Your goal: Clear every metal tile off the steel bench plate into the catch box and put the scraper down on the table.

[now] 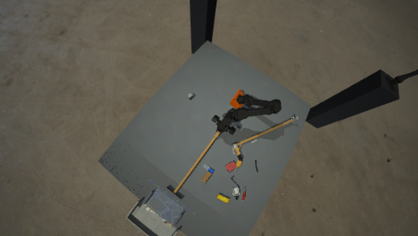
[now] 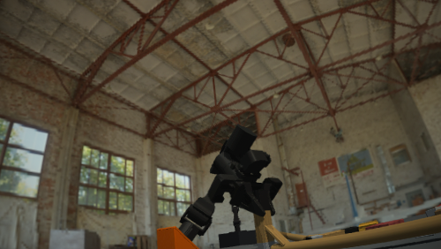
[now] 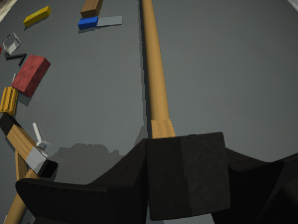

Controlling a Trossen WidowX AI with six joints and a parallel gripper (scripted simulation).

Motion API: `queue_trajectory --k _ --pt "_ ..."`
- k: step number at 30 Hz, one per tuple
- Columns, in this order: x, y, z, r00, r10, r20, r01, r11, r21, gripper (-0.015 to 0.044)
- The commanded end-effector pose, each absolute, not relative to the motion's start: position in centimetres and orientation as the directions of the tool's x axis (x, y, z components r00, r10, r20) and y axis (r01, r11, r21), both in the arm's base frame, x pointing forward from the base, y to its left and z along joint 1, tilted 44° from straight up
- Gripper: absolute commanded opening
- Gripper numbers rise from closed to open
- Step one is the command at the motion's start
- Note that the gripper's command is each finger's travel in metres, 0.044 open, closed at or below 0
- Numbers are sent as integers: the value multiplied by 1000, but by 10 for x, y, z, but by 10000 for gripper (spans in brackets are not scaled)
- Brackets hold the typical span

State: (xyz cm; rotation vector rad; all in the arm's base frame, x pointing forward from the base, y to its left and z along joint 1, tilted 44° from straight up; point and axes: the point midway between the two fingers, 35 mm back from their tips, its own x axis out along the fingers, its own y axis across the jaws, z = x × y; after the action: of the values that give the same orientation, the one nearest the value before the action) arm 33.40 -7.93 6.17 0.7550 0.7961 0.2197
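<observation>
The long scraper (image 1: pixel 198 161) (image 2: pixel 261 230) (image 3: pixel 157 75) has a straight wooden handle and a wide dark blade. My gripper (image 1: pixel 221 127) (image 2: pixel 265 209) (image 3: pixel 169 143) is shut on the arm-side end of its handle. The blade is at the arm-side edge of the bluish steel plate (image 1: pixel 166 204); whether it touches the plate or hangs above it cannot be told. The grey catch box (image 1: pixel 154 223) adjoins the plate's far edge. Small white and orange bits show along the line between plate and box; which side they are on is unclear. No separate tile can be made out on the rest of the plate.
Left of the scraper lie a second long wooden-handled tool (image 1: pixel 267 131) (image 3: pixel 21 146), a hammer, a red block (image 1: pixel 231 166) (image 3: pixel 32 75), a yellow block (image 1: pixel 223 198) (image 3: pixel 37 16), a brown block (image 1: pixel 206 177) and a blue-and-grey piece (image 3: pixel 89 22). A small grey object (image 1: pixel 191 96) stands behind.
</observation>
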Motion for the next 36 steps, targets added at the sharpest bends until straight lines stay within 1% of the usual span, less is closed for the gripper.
queue_trajectory --k 1,31,36 --pt "334 -79 62 693 447 -565 94 722 686 0" --pt "329 -81 59 692 450 -565 85 725 683 0" --pt "329 -78 59 687 452 -569 90 724 684 131"
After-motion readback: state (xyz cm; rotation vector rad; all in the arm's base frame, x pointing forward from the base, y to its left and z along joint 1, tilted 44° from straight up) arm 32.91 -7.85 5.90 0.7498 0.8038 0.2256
